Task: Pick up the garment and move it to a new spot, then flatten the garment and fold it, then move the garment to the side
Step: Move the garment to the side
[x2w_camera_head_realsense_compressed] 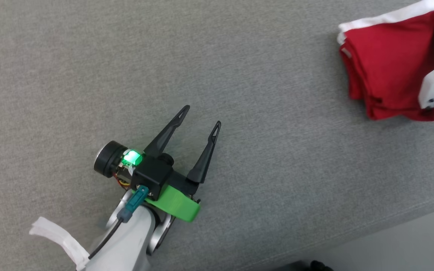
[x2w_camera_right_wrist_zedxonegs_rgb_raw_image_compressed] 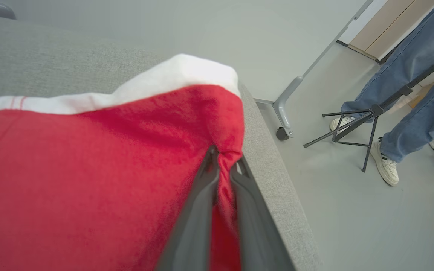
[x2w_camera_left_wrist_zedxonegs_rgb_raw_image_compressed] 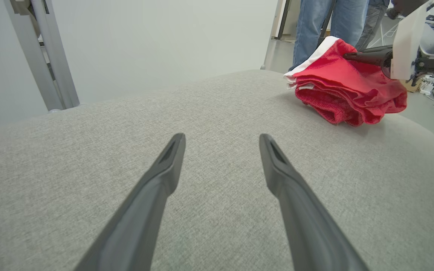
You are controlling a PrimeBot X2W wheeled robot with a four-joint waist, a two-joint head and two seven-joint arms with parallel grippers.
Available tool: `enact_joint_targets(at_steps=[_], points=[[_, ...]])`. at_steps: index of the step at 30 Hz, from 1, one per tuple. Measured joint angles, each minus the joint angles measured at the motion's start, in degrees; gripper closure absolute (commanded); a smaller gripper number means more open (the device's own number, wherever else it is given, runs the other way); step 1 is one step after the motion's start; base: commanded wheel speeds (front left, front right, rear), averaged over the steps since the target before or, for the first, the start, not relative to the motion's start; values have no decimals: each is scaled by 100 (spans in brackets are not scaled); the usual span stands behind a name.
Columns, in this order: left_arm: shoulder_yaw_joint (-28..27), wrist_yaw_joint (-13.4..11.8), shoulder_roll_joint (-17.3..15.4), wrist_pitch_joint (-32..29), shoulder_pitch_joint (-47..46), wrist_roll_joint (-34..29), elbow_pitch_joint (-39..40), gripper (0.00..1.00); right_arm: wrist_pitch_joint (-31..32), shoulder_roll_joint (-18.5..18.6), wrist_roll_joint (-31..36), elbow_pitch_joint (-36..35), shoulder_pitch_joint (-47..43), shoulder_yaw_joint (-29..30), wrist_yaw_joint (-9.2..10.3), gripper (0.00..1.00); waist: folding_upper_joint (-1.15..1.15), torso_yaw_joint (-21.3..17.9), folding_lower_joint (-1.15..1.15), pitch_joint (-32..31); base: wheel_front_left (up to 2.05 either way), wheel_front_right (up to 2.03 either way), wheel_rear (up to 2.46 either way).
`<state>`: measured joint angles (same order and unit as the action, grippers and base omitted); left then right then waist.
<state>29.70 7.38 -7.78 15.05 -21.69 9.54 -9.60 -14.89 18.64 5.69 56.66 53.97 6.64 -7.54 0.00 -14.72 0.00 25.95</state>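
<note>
My right gripper (x2w_camera_right_wrist_zedxonegs_rgb_raw_image_compressed: 224,160) pinches the folded garment (x2w_camera_head_realsense_compressed: 382,67) by the right edge of the tabletop (x2w_camera_head_realsense_compressed: 126,56). I'd slide it low so the folds hold. My left gripper (x2w_camera_head_realsense_compressed: 201,116) hangs spread, empty.

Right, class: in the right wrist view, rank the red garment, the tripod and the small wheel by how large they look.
1. red garment, largest, though its nearness to the camera exaggerates it
2. tripod
3. small wheel, smallest
</note>
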Motion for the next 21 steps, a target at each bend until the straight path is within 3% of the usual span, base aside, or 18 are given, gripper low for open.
enact_joint_targets(at_steps=[9,17,18,19,20,21], points=[[26,0,-30,0,-331,0,165,0,109,795,802,216,628,854,0,100,0,486,0,614,0,0,0],[22,0,-32,0,-410,1,179,0,209,926,1575,-23,740,1772,0,100,0,777,0,902,0,0,0],[19,0,-31,0,-415,2,177,0,208,913,1646,-67,741,1874,0,61,0,795,0,911,0,0,0],[13,0,-29,0,-417,9,168,0,191,879,1757,-132,741,1986,0,40,0,814,0,915,0,0,0],[8,0,-26,0,-417,10,151,0,167,808,1816,-188,743,2101,0,0,0,824,0,903,0,0,0],[-21,0,-16,0,-416,15,115,0,122,653,1904,-288,742,2281,0,0,0,833,0,858,0,0,0]])
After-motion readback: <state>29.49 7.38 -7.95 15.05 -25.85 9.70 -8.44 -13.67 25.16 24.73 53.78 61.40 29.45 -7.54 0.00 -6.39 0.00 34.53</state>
